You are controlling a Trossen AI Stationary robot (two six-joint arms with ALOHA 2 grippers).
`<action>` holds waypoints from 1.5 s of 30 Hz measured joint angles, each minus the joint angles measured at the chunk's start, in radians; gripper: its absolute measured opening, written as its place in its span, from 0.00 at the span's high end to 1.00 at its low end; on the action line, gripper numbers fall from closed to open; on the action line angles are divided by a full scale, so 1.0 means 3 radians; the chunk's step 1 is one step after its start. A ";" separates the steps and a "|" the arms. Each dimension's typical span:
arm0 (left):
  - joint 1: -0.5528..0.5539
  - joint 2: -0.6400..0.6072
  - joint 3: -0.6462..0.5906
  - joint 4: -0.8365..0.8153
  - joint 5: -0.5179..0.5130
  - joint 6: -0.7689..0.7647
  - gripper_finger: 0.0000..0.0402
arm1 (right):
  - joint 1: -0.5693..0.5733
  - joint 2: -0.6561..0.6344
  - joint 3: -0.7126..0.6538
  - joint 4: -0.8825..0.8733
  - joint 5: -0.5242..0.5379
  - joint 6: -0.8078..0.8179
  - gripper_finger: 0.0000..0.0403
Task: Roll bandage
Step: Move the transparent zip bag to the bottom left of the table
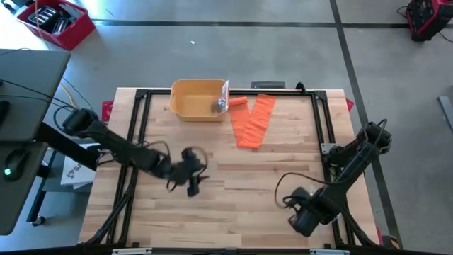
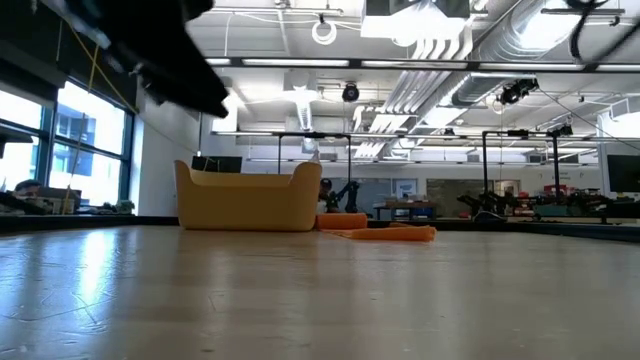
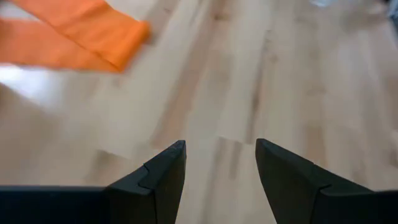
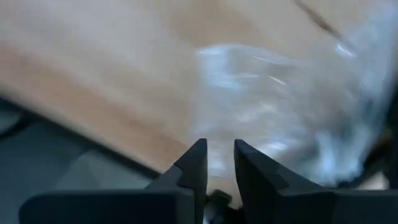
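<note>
Nearest to me, my right tool (image 1: 303,217) sits low at the near right corner of the counter (image 1: 233,191), well away from the work. In its wrist view its 2 fingers (image 4: 194,167) stand a narrow gap apart with nothing between them that I can see.

Further in, my left tool (image 1: 192,172) hovers over the bare middle of the counter, left of centre. Its fingers (image 3: 165,177) are part open and empty, with only wood showing between them.

Beyond that, the orange bandage (image 1: 253,120) lies mostly flat and folded in a loose V near the far edge, just right of the yellow bin (image 1: 198,99). Its far end looks rolled up, and neither tool touches it.

I judge the task barely begun: reaching the bandage, gripping an end and rolling it all remain.
</note>
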 joint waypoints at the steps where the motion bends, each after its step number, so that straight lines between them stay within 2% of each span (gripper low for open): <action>1: -0.0104 0.0004 -0.0141 0.0213 -0.0055 -0.0126 0.54 | -0.0002 0.0000 -0.0051 -0.0003 -0.0152 0.0205 0.84; 4: -0.0348 0.0000 -0.0460 0.0783 -0.0106 -0.0453 0.54 | -0.0042 0.0021 -0.0246 0.0130 -0.0658 0.0752 0.88; 6: -0.0494 -0.0014 -0.0550 0.0948 -0.0108 -0.0522 0.54 | -0.0094 0.0057 -0.0358 0.0370 -0.0980 0.0766 0.90; 11: -0.0721 -0.0019 -0.0552 0.1136 -0.0286 -0.0487 0.54 | -0.0238 0.0166 -0.0755 0.1132 -0.1078 0.0566 0.95; 13: -0.0772 -0.0019 -0.0552 0.1231 -0.0398 -0.0401 0.54 | -0.0394 0.0200 -0.0887 0.1614 -0.0787 0.0356 0.97; 14: -0.0789 -0.0019 -0.0552 0.1295 -0.0456 -0.0333 0.54 | -0.0504 0.0201 -0.0927 0.1927 -0.0389 0.0138 0.97; 15: -0.0802 -0.0019 -0.0552 0.1351 -0.0490 -0.0266 0.54 | -0.0634 0.0201 -0.0946 0.2294 0.0170 -0.0178 0.98; 17: -0.0809 -0.0019 -0.0553 0.1424 -0.0531 -0.0163 0.54 | -0.0871 0.0191 -0.0939 0.3095 0.1435 -0.1187 0.98; 18: -0.0807 -0.0019 -0.0553 0.1465 -0.0545 -0.0119 0.54 | -0.0972 0.0181 -0.0895 0.3403 0.1875 -0.1724 0.98; 19: -0.0807 -0.0019 -0.0554 0.1504 -0.0545 -0.0080 0.54 | -0.1059 0.0169 -0.0820 0.3669 0.2129 -0.2231 0.98; 21: -0.0807 -0.0019 -0.0552 0.1537 -0.0550 -0.0059 0.54 | -0.1187 0.0131 -0.0621 0.3924 0.2201 -0.2919 0.98; 24: -0.0807 -0.0019 -0.0552 0.1536 -0.0549 -0.0020 0.54 | -0.1298 0.0126 -0.0286 0.3679 0.1935 -0.3366 0.98; 26: -0.0799 -0.0018 -0.0552 0.1526 -0.0550 0.0004 0.54 | -0.1326 0.0128 -0.0117 0.3306 0.1842 -0.3455 0.98; 30: -0.0785 -0.0018 -0.0546 0.1422 -0.0512 -0.0057 0.54 | -0.1331 0.0131 0.0010 0.2552 0.2013 -0.3334 0.98; 32: -0.0792 -0.0032 -0.0547 0.1186 -0.0312 -0.0233 0.54 | -0.1343 0.0139 -0.0033 0.2447 0.2065 -0.3244 0.98; 35: -0.0879 -0.0143 -0.0471 0.0566 0.0302 -0.0672 0.54 | -0.1363 0.0140 -0.0163 0.2448 0.2083 -0.3153 0.98; 39: -0.1252 -0.0187 -0.0149 -0.0324 0.1015 -0.1130 0.54 | -0.1359 0.0142 -0.0334 0.2623 0.2126 -0.3154 0.98; 42: -0.1590 -0.0131 0.0154 -0.0805 0.1251 -0.1621 0.56 | -0.1361 0.0142 -0.0485 0.2829 0.2254 -0.3153 0.98; 45: -0.1805 -0.0020 0.0205 -0.1238 0.1304 -0.2300 0.60 | -0.1361 0.0142 -0.0658 0.3170 0.2415 -0.3181 0.98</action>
